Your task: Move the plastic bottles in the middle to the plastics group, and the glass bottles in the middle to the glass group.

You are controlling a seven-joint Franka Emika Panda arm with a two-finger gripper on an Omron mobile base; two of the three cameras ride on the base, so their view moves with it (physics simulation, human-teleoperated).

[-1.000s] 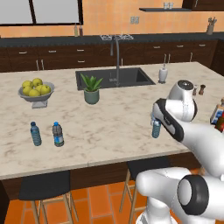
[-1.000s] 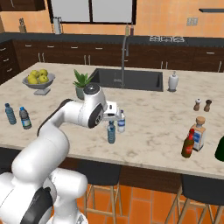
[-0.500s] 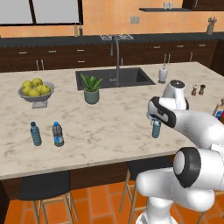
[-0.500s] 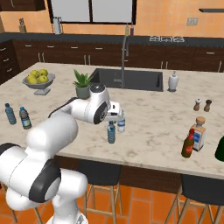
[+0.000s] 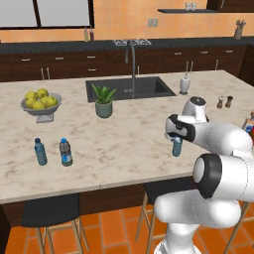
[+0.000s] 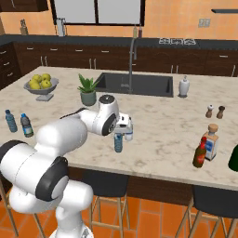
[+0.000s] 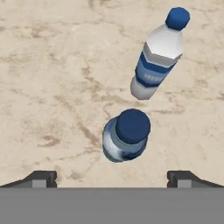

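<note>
On the veined marble counter, two clear, blue-capped plastic bottles stand below the fingers, spread wide, grasping nothing.

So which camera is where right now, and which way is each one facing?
Left base view: behind the arm on its left, facing the island counter; the arm rises lower right.
Right base view: behind on its right, same counter, arm lower left; both share the sink and fruit bowl.
Hand view: above the two water bottles, looking straight down; open gripper fingertips at the bottom.
</note>
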